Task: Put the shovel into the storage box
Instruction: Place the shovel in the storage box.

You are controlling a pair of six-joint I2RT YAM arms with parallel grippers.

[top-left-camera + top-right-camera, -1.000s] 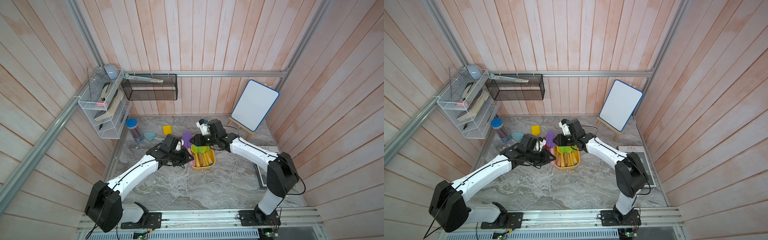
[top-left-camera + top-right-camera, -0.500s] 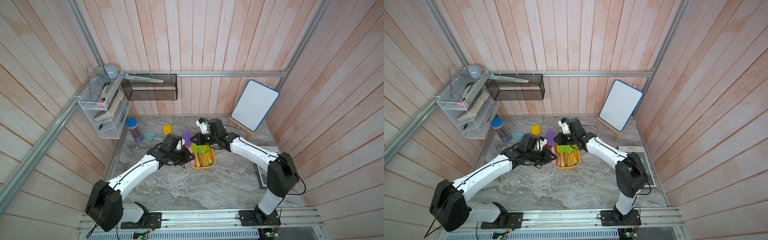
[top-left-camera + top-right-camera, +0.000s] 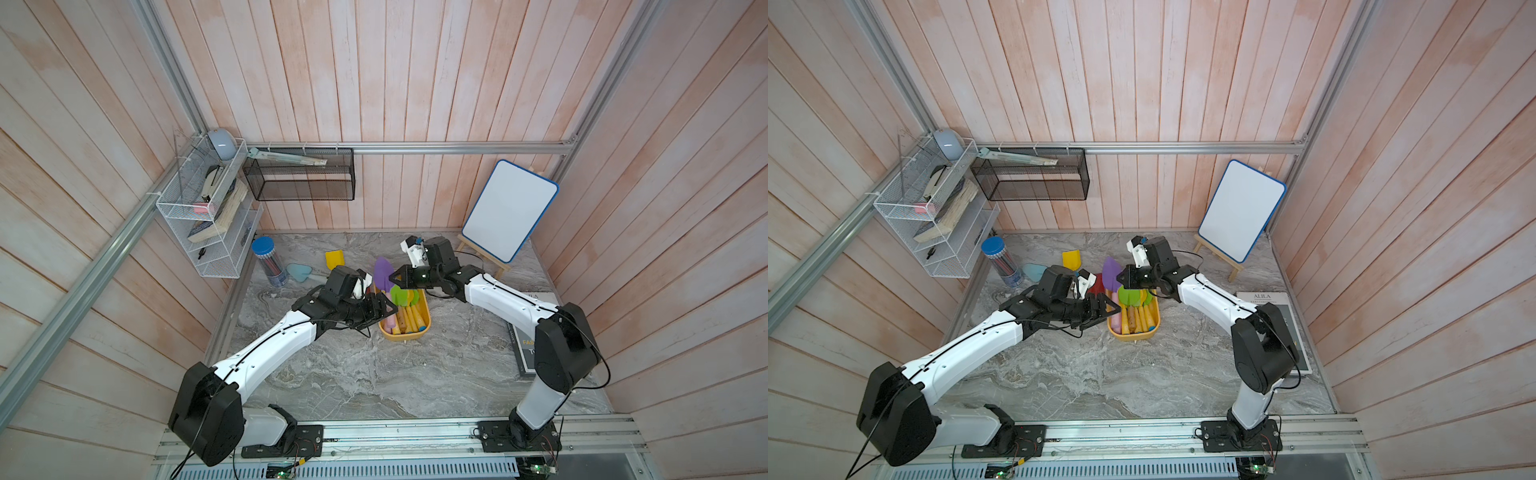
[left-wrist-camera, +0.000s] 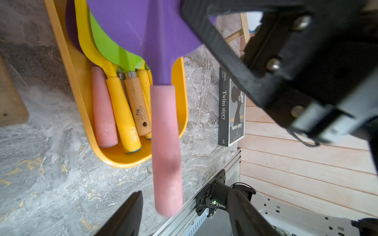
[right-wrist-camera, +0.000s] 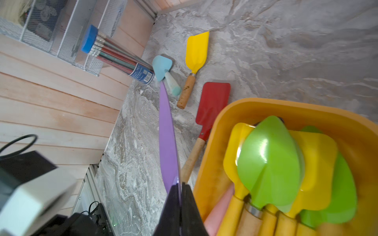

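The purple shovel (image 3: 382,272) with a pink handle (image 4: 165,143) hangs over the left edge of the yellow-orange storage box (image 3: 426,322). My right gripper (image 5: 180,183) is shut on the thin edge of its purple blade (image 5: 167,132). My left gripper (image 4: 184,212) is open, its fingers (image 4: 126,214) standing either side of the handle's end without touching it. In both top views the left gripper (image 3: 1111,309) sits at the box's left side, facing the right gripper (image 3: 1123,279). The storage box (image 5: 266,104) holds several green and yellow shovels.
A yellow shovel (image 5: 197,51), a light blue one (image 5: 162,65) and a red one (image 5: 213,100) lie on the marble left of the box. A pencil tube (image 3: 268,262), white wire rack (image 3: 208,216), black mesh basket (image 3: 301,178), whiteboard easel (image 3: 509,210) and book (image 3: 523,353) line the edges.
My right gripper has shut on the purple blade. My left gripper has opened and let go of the pink handle. Both arms stay at the box.
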